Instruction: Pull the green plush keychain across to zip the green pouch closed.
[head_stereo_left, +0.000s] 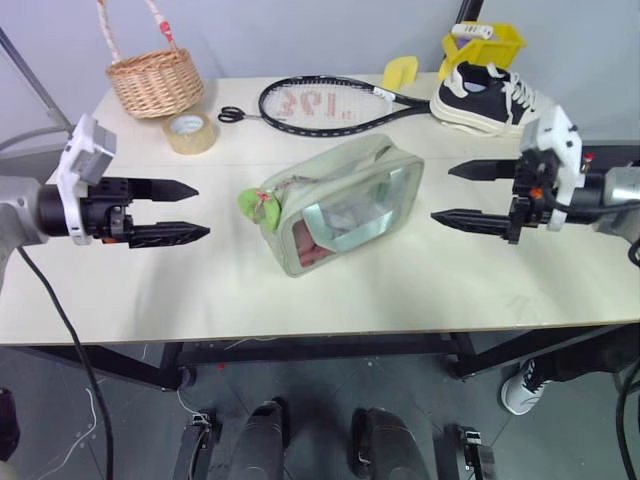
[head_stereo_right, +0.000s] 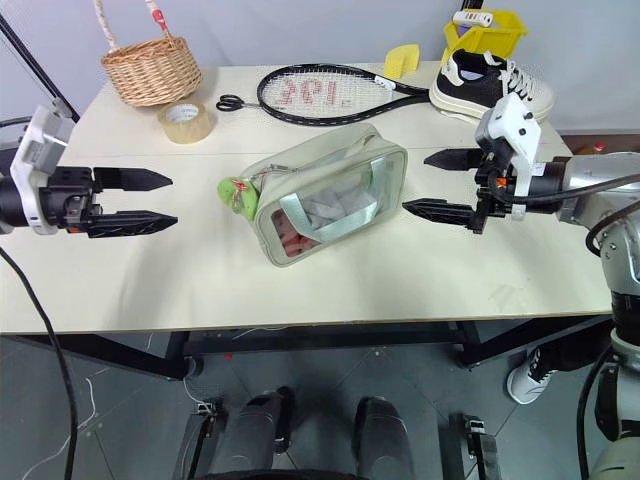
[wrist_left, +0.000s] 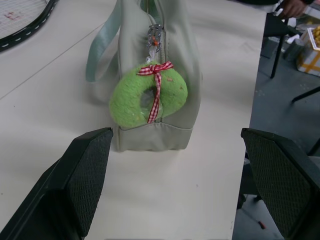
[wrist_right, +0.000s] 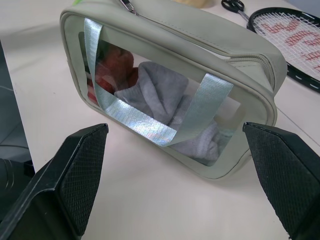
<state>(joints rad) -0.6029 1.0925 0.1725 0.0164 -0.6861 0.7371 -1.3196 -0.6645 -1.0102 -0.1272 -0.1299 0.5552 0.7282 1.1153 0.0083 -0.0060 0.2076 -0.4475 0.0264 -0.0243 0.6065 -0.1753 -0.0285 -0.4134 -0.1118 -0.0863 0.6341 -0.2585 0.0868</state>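
Racket (head_stereo_left: 330, 105), tape roll (head_stereo_left: 190, 132) behind green pouch (head_stereo_left: 345, 205); nothing blocks green plush keychain (head_stereo_left: 258, 207).

A pale sage-green pouch (head_stereo_left: 345, 205) with a clear window and a shimmering silver-green strap (wrist_right: 150, 127) shows red and grey contents. Its lime-green plush keychain (wrist_left: 148, 93) wears a red-and-white gingham ribbon (wrist_left: 156, 80). On the cream table (head_stereo_left: 420, 290): a black racket (head_stereo_left: 325, 105) with red lettering on white strings, a tan wicker basket (head_stereo_left: 156, 82), beige tape roll (head_stereo_left: 189, 132), black-and-white sneaker (head_stereo_left: 490, 97) and yellow bin (head_stereo_left: 490, 45).
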